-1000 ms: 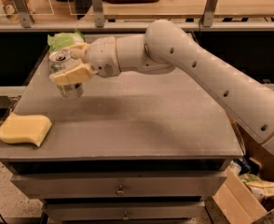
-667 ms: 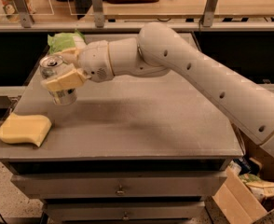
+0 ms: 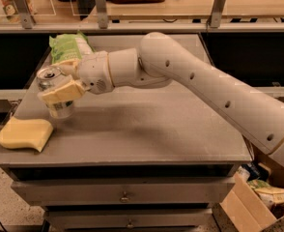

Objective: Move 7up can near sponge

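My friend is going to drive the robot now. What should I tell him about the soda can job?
Gripper: opening around the 7up can, over the left side of the table as the camera sees it.
7up can: upright, close beside the sponge. I cannot tell if it rests on the table.
Sponge: flat at the front left corner.
Done: can was grasped and is near the sponge.
Left: set it down if needed, finish opening the gripper, pull the arm away.
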`<state>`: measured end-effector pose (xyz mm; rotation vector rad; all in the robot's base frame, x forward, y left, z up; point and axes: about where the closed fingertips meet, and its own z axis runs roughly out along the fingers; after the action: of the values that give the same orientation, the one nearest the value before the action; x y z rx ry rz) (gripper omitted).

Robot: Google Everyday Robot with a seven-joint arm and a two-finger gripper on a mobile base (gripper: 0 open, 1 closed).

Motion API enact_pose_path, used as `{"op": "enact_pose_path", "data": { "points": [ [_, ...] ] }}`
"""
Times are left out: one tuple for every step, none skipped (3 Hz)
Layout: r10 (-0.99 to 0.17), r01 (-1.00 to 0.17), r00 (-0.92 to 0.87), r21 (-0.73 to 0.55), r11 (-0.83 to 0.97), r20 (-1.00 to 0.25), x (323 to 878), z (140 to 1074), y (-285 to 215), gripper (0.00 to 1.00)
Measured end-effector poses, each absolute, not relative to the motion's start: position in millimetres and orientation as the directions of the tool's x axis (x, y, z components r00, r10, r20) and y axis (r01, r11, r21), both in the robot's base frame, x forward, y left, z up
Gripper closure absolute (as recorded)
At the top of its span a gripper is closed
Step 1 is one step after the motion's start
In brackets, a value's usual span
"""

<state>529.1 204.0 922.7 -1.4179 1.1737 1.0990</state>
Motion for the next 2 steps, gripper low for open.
{"op": "enact_pose_path", "data": {
  "points": [
    [-0.114, -0.99, 0.119, -0.109, -0.089, -0.986, 525.3, 915.3, 205.4, 0.6],
    [-0.102, -0.991, 0.114, -0.106, -0.084, -0.988, 524.9, 909.3, 203.6, 0.37]
  ]
}}
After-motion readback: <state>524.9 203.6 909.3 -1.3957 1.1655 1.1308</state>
